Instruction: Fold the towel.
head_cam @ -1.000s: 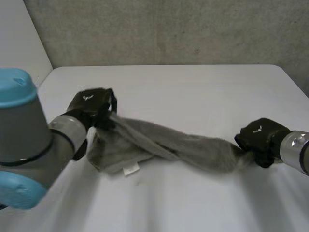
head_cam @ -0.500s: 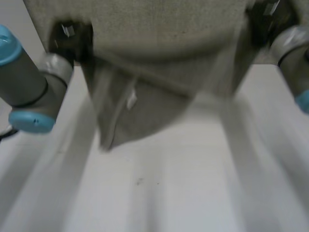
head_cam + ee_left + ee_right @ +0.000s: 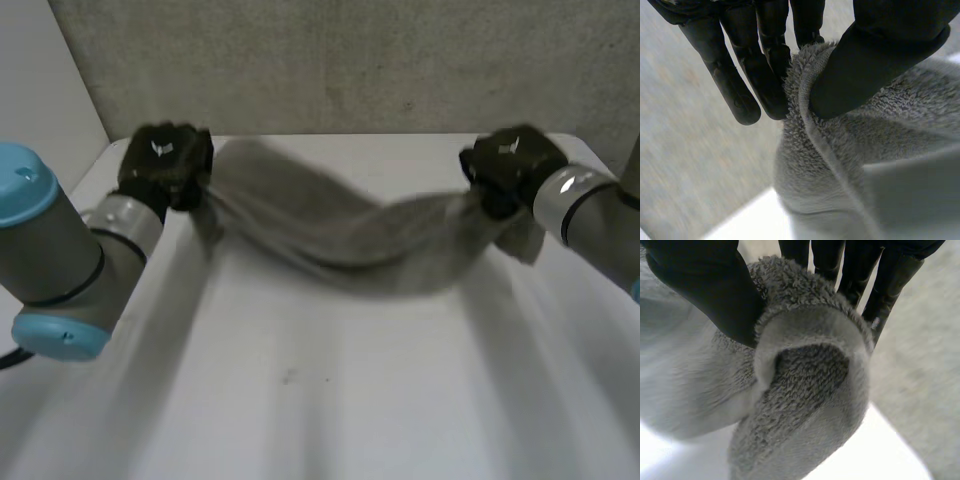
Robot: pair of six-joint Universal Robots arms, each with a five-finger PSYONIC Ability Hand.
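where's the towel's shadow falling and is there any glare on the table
Head view: the towel throws a soft shadow on the table just beneath its sagging middle; no glare there. Right wrist view: the table is bright white below the towel.

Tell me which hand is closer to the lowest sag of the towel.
Right. The right hand pinches one end of the towel, with the sag hanging nearer to it; the left hand pinches the opposite end, farther from the sag.

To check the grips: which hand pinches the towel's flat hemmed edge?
The left hand; the towel at the right hand is curled into a roll.
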